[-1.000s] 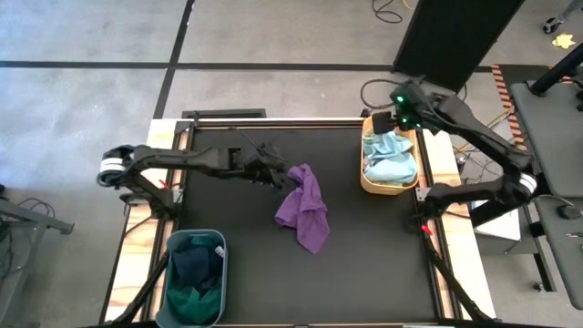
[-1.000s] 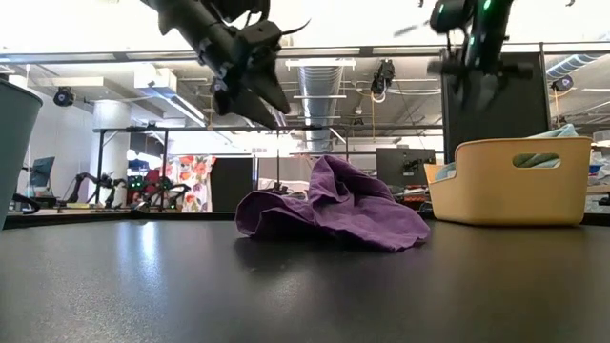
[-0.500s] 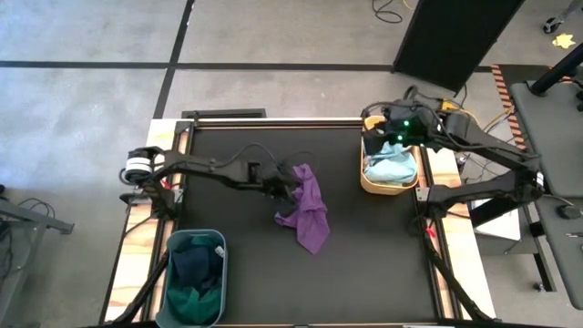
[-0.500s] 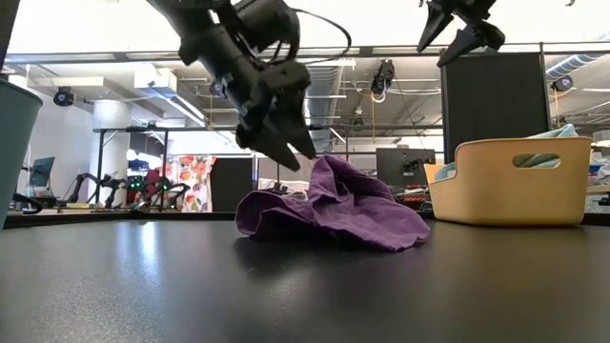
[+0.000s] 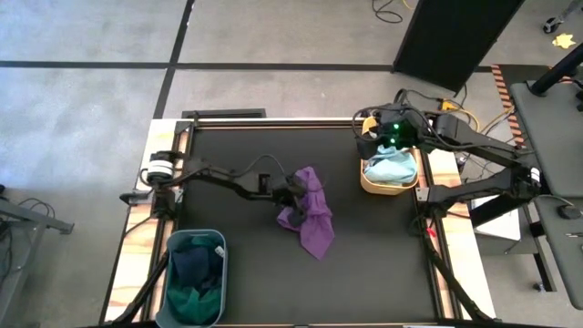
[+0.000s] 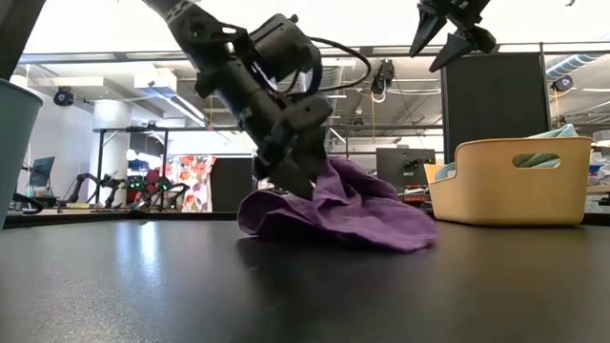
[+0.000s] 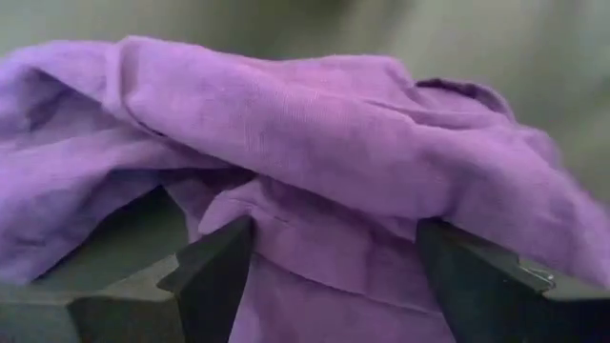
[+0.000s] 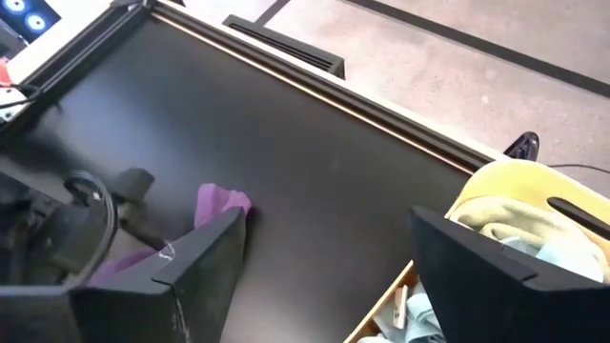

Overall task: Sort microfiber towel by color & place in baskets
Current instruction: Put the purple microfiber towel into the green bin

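Observation:
A crumpled purple towel [image 5: 311, 217] [image 6: 348, 210] lies in a heap on the black table top. My left gripper [image 5: 293, 189] [image 6: 303, 186] [image 7: 329, 276] is open and down at the towel's left side, purple cloth filling the gap between its fingers. My right gripper [image 5: 369, 137] [image 6: 448, 33] [image 8: 324, 276] is open and empty, high in the air over the far left corner of the yellow basket [image 5: 390, 166] [image 6: 515, 181] [image 8: 534, 219], which holds pale blue and green towels. My left gripper has its open fingers [image 7: 214, 272] on either side of a raised fold [image 7: 324, 238] on the purple towel's left side. It comes slanting down from the table's left. The towel lies slack on the table; one layer or several, I cannot tell.
A grey-blue basket [image 5: 194, 278] [image 6: 14, 143] with dark blue and green towels stands at the near left corner. The yellow basket stands against the table's right edge. Bare black table top lies around the purple towel.
My left gripper has moved right and down from above the table into the purple towel's left side, and the heap has been nudged slightly rightward and bunched up. My right gripper has swung from over the yellow basket's far end toward the table's left and tipped.

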Action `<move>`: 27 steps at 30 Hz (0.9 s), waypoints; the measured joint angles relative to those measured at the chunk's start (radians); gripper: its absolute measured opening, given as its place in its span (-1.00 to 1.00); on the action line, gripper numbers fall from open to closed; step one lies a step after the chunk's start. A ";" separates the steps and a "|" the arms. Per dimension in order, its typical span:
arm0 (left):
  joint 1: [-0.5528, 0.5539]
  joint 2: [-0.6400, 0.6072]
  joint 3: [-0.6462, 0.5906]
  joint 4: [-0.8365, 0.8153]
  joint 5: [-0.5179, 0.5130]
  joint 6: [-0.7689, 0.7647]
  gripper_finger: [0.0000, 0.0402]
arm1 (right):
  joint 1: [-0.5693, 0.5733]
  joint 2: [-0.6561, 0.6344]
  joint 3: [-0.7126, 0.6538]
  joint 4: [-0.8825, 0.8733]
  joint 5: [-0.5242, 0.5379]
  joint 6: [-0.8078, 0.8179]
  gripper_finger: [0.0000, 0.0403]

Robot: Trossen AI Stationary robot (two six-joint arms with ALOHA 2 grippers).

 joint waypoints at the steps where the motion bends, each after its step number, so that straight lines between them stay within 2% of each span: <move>1: -0.004 0.016 0.000 0.027 0.000 0.011 0.40 | 0.000 0.002 0.000 0.000 -0.001 0.000 0.39; 6: -0.010 0.104 0.000 0.126 0.001 0.001 0.36 | 0.000 0.006 0.000 -0.002 -0.006 0.000 0.36; 9: -0.011 0.141 0.009 0.138 -0.004 -0.026 0.19 | 0.000 -0.001 0.009 -0.010 -0.007 -0.014 0.37; 12: -0.016 0.168 0.022 0.137 -0.013 -0.049 -0.17 | 0.003 -0.020 0.035 -0.007 -0.011 -0.064 0.38; 16: -0.016 0.150 0.022 0.118 -0.008 -0.081 -0.85 | 0.006 -0.048 0.069 -0.004 -0.026 -0.152 0.36; 17: -0.017 0.134 0.019 0.097 0.002 -0.093 -0.91 | 0.009 -0.054 0.072 0.002 -0.028 -0.174 0.34; 20: -0.028 0.058 0.011 0.004 0.013 -0.104 -0.94 | 0.026 -0.079 0.076 0.043 -0.033 -0.228 0.28; 24: -0.059 -0.125 0.015 -0.098 0.008 -0.127 -0.99 | 0.063 -0.093 0.073 0.099 -0.036 -0.296 0.21; 27: -0.097 -0.269 0.015 -0.142 0.059 -0.191 -0.99 | 0.087 -0.091 0.070 0.111 -0.036 -0.336 0.18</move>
